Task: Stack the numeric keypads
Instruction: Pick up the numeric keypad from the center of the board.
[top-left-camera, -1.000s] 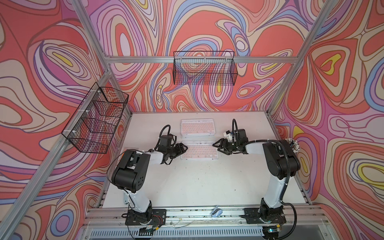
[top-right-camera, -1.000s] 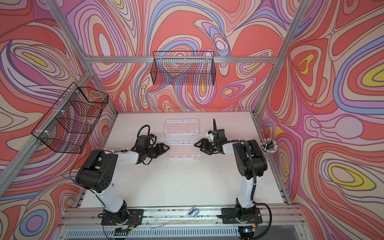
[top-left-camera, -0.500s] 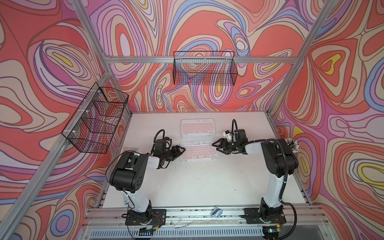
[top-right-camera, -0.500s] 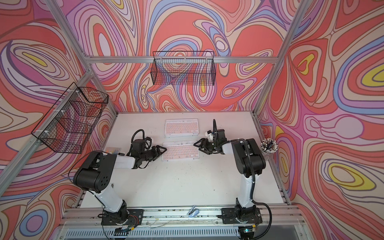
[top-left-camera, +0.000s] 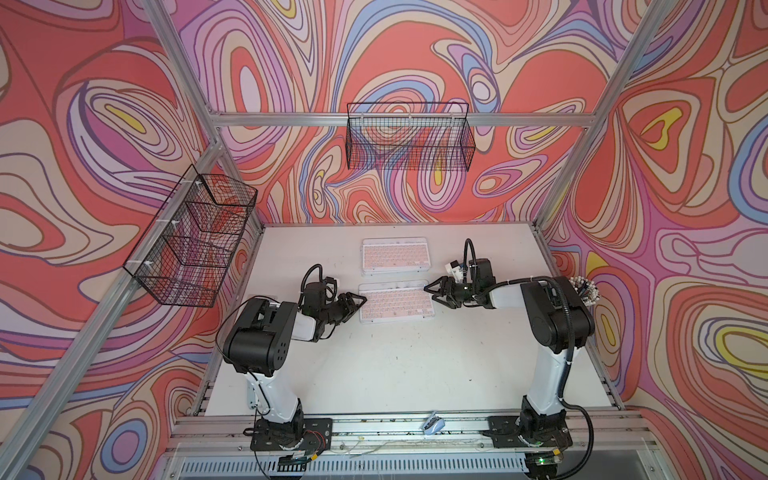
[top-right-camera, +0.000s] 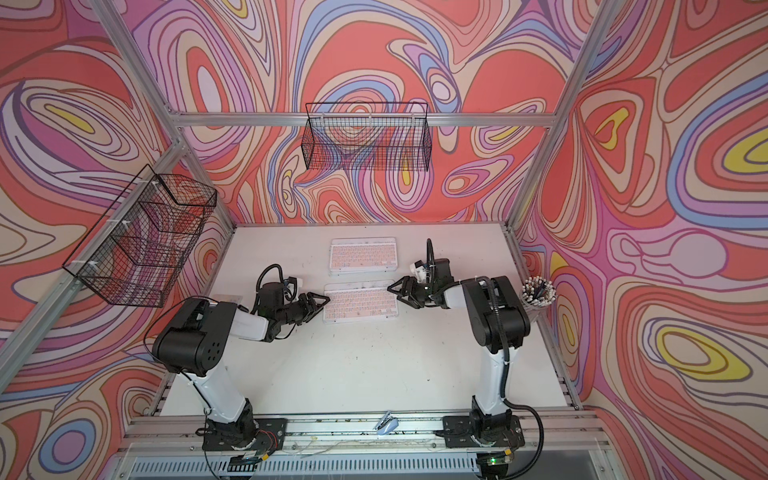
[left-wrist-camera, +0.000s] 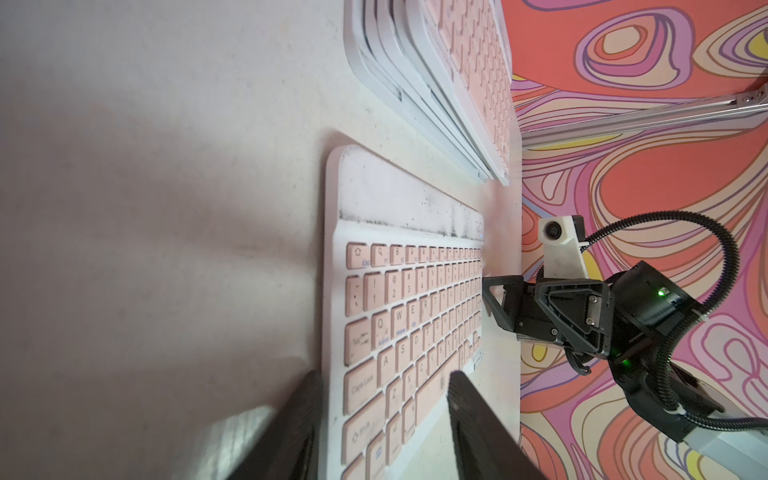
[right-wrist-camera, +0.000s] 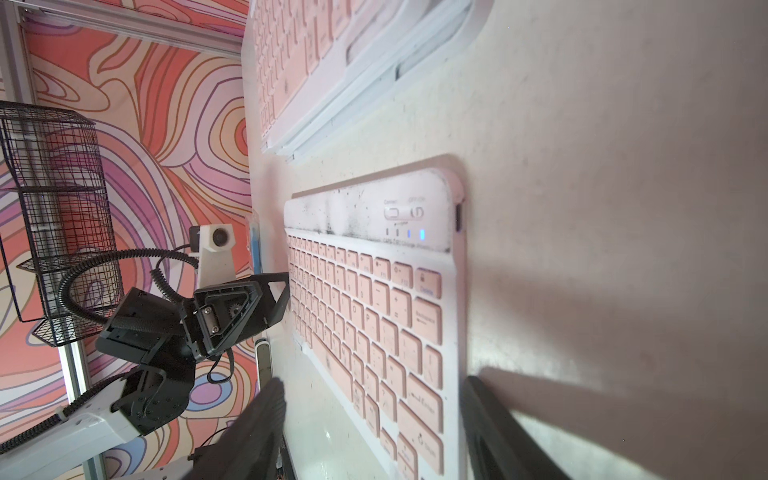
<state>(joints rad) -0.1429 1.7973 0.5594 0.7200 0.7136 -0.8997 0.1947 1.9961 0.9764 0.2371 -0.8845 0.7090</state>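
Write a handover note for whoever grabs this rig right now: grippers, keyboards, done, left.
Left gripper: open, at the left short end of the loose pink keyboard, nothing held.
Right gripper: open, at that keyboard's right short end, nothing held.
Keyboards: the stack, pink one on top, sits toward the back of the table. The loose one lies flat just in front of it, apart.
Done: several keyboards stacked; exact count unclear.
Left: probably lift the loose keyboard from both ends and set it squarely on the stack.
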